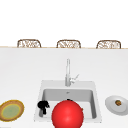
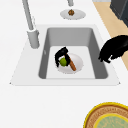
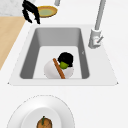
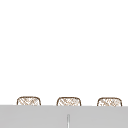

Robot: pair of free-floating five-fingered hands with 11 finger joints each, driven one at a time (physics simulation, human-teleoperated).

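One red ball (image 1: 67, 115) in front of right hand (image 2: 60, 53), tight round green fruit (image 2: 63, 61) on white plate (image 2: 78, 63); left hand (image 1: 43, 106) open.

Faucet (image 2: 30, 22) appeared brushed metal; sink (image 2: 50, 37) matt grey; table (image 2: 50, 105) smooth white; chairs (image 1: 68, 44) woven wicker.

sink (image 1: 40, 100): bowl (image 2: 76, 63) inside | plate (image 1: 11, 110) left of sink | dish (image 1: 112, 106) right | faucet (image 1: 67, 72) behind
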